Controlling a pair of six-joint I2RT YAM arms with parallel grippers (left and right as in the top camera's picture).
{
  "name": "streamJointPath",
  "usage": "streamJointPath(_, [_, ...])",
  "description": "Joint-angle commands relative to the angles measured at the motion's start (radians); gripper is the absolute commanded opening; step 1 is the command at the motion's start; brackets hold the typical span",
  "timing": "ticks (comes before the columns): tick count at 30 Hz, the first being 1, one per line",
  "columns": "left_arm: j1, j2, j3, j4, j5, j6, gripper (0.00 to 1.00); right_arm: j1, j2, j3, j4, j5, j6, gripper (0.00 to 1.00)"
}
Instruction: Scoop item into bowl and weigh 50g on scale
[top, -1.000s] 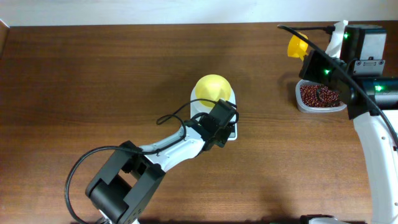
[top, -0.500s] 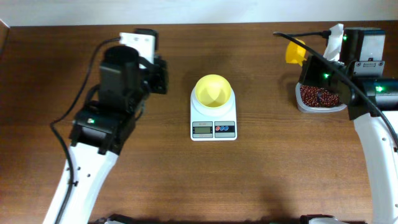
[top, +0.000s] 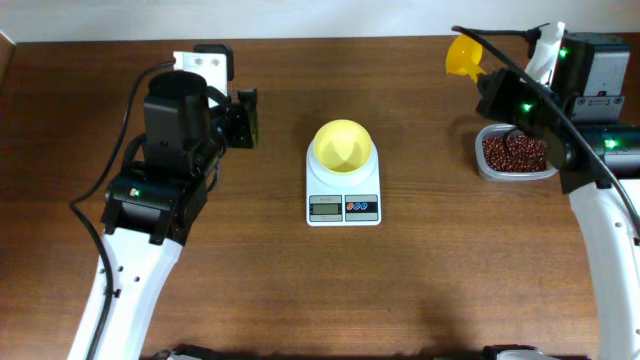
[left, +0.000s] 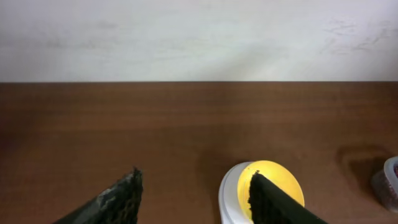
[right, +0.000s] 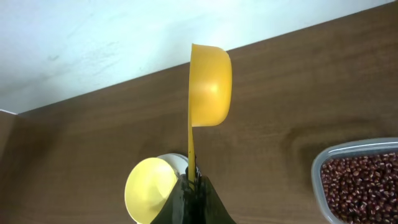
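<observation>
From overhead, the scale sits near the middle of the tabletop with the bowl on its platform, and no beans show in the bowl. The beans lie in a clear container close to the right edge, toward the far right corner. The right gripper hangs over the container's far side, clamped on the handle of a yellow scoop whose cup points at the far edge, well apart from the bowl. The left gripper hovers over bare wood left of the scale. The left wrist view settles what overhead leaves vague: its fingers stand wide apart with nothing between them, aimed across at bare wood left of the bowl. The right wrist view shows the thin handle pinched between closed fingers and the scoop turned on its side, its inside hidden, so I cannot tell whether it carries anything. That view also shows the stretch of bare wood a loaded scoop must cross. As I judge it, the narrow handle could twist in the grip and tip beans onto that wood. A clumsy pour could nudge the light bowl off the platform. One full scoop might overshoot the target, and the display is too small to read here.
</observation>
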Motion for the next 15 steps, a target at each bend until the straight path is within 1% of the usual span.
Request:
streamJointPath(1, [0.007, -0.01, -0.002, -0.03, -0.007, 0.004, 0.72, -0.003, -0.019, 0.012, 0.0, -0.005, 0.006, 0.04])
streamJointPath(2, [0.007, -0.01, -0.002, -0.032, -0.007, 0.004, 0.79, -0.003, -0.019, 0.012, -0.001, -0.005, 0.006, 0.04])
streamJointPath(4, [0.007, -0.01, -0.002, -0.032, -0.007, 0.004, 0.8, -0.003, -0.019, 0.012, -0.002, -0.005, 0.006, 0.04])
streamJointPath(5, [0.007, -0.01, -0.002, -0.032, -0.007, 0.004, 0.79, -0.003, -0.019, 0.012, -0.004, -0.003, -0.002, 0.04])
streamJointPath(6, [0.007, -0.01, -0.002, -0.034, -0.007, 0.004, 0.7, -0.003, -0.019, 0.012, 0.0, -0.001, -0.003, 0.04])
streamJointPath(7, [0.007, -0.01, -0.002, -0.039, -0.007, 0.004, 0.49, -0.003, -0.018, 0.012, 0.014, -0.002, 0.0, 0.04])
streamJointPath(9, [0.007, -0.01, -0.002, -0.06, -0.007, 0.004, 0.11, -0.003, -0.018, 0.012, 0.058, -0.001, 0.0, 0.04])
streamJointPath(10, [0.007, -0.008, -0.002, -0.061, -0.007, 0.004, 0.0, -0.003, -0.018, 0.012, 0.097, -0.002, 0.013, 0.04])
streamJointPath(12, [0.007, -0.001, -0.002, -0.06, -0.007, 0.004, 0.0, -0.003, -0.017, 0.012, 0.128, -0.002, 0.086, 0.04])
streamJointPath(13, [0.007, 0.005, -0.002, -0.061, -0.006, 0.004, 0.05, -0.003, -0.017, 0.012, 0.142, -0.002, 0.086, 0.04])
streamJointPath(14, [0.007, 0.009, -0.002, -0.061, -0.007, 0.004, 0.15, -0.003, -0.017, 0.012, 0.142, -0.002, 0.092, 0.04])
streamJointPath(15, [0.007, 0.013, -0.002, -0.061, -0.007, 0.004, 0.27, -0.003, -0.017, 0.012, 0.135, -0.006, 0.123, 0.04])
